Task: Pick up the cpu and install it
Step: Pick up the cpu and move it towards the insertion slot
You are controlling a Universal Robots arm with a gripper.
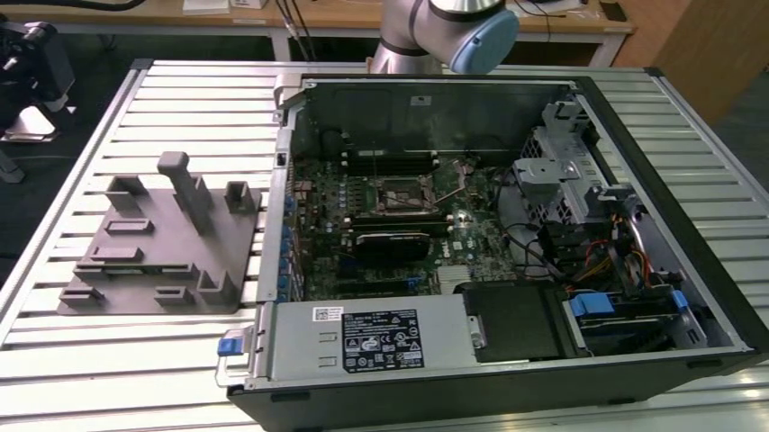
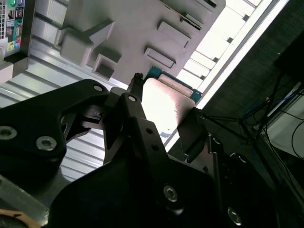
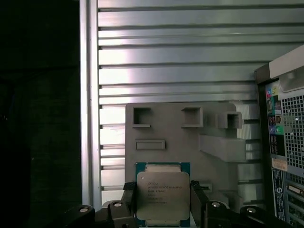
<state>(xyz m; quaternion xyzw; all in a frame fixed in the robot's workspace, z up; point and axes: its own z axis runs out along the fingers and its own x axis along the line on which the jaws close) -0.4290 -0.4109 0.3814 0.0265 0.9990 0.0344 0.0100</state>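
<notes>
Claw (image 3: 163, 206) clamped on the small flat square silver-topped cpu (image 3: 163, 192).
Black fingers (image 3: 129, 202) pressed its two opposite edges; beyond lay the grey plastic fixture (image 3: 190, 142) on the ribbed metal tabletop (image 3: 180, 57).

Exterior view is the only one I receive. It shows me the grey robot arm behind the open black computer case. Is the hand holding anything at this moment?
Observer: Yes. In the first wrist view the hand is shut on the cpu, a small flat square chip with a pale silver-grey metal top.
Operator: How exactly is the chip held?
Observer: The black fingers press on two opposite edges of it, and its metal top faces that camera.
</notes>
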